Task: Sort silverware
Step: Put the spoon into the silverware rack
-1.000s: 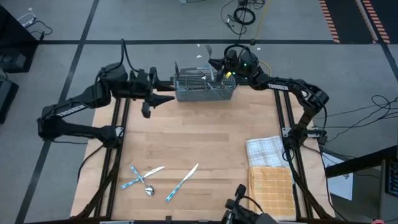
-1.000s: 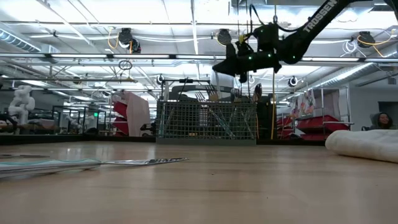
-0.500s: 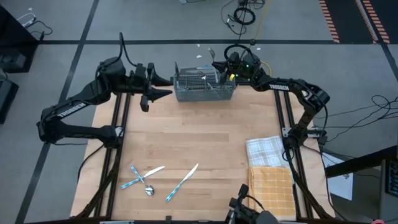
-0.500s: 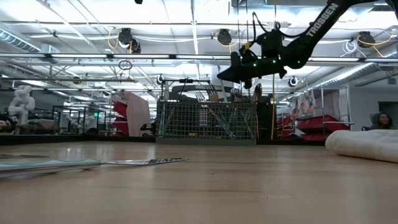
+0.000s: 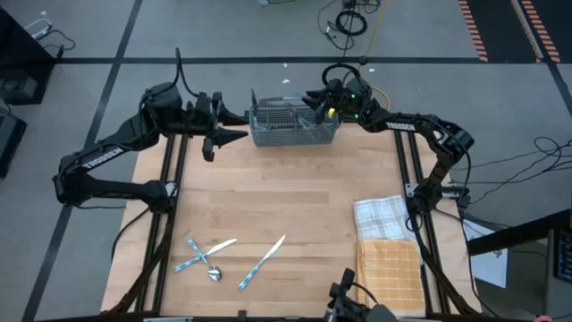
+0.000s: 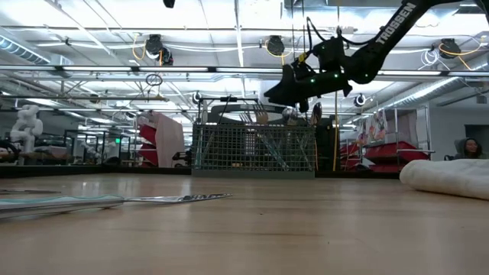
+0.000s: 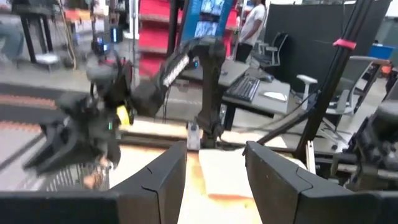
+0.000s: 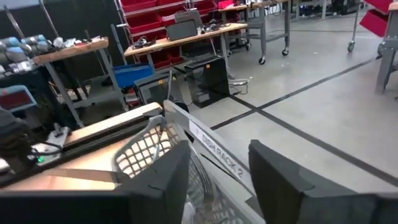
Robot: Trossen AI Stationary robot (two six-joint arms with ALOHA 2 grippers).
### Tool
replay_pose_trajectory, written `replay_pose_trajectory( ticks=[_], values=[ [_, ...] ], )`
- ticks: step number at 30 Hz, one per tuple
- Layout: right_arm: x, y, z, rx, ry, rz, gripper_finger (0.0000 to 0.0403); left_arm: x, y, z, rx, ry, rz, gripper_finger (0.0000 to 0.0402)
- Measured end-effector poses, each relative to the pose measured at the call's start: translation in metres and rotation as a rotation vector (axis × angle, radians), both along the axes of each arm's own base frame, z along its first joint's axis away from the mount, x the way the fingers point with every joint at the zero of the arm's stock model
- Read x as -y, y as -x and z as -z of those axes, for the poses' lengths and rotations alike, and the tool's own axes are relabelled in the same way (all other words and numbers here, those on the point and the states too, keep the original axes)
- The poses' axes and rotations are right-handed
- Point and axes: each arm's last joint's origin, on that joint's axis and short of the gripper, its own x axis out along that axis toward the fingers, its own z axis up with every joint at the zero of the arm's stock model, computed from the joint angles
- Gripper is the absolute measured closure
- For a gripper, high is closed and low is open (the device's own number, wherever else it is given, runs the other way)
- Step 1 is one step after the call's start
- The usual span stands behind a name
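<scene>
We find the left hand (image 5: 239,123) hovering at the worktop's (image 5: 286,206) far edge, just beside the left end of the wire caddy (image 5: 293,129). Its fingers stand apart and carry nothing.

Near the front-left corner, the loose silverware (image 5: 214,255) lies flat: a crossed knife and spoon, and another knife (image 5: 263,262) just beside them. We judge these the remaining work.

The caddy sits at the middle of the far edge. Several utensils already stand inside it, so we judge the sort well advanced but not complete.

The right hand (image 5: 315,100) hangs over the caddy's right end. Its fingers are spread, and we see nothing between them.

Two folded cloths (image 5: 386,250) rest along the right edge, toward the front.

The high view gives the layout. The low view alone shows utensil heads (image 6: 262,114) rising above the caddy rim, and the right hand clear above it. The right wrist view shows the gap between the fingers (image 8: 163,177). The left wrist view shows the right arm from the side.
</scene>
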Motion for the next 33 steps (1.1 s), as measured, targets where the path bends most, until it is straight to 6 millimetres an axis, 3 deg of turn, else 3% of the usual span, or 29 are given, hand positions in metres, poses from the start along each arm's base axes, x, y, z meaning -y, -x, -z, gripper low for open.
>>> replay_pose_trajectory(
  ticks=[2,6,11,15,19,24,33],
  values=[
    [-0.002,0.001,-0.008,0.035,0.000,-0.025,0.0237,0.000,0.001,0.003,-0.034,0.016,-0.001,0.0233],
    [-0.015,0.011,-0.042,0.128,0.030,-0.085,0.0225,0.002,0.007,0.017,-0.166,0.095,0.046,0.0233],
    [-0.044,0.029,-0.086,0.170,0.089,-0.128,0.0222,0.013,0.025,0.054,-0.574,0.285,0.059,0.0233],
    [-0.066,0.042,-0.107,0.131,0.121,-0.138,0.0222,0.029,0.035,0.080,-0.853,0.441,0.006,0.0233],
    [-0.081,0.051,-0.115,0.089,0.107,-0.125,0.0222,0.050,0.041,0.098,-1.025,0.506,-0.057,0.0233],
    [-0.091,0.051,-0.110,0.030,0.025,-0.127,0.0222,0.081,0.047,0.118,-1.058,0.571,-0.118,0.0233],
    [-0.113,0.036,-0.109,0.017,0.007,-0.183,0.0222,0.137,0.065,0.153,-1.178,0.333,0.017,0.0233]
  ],
)
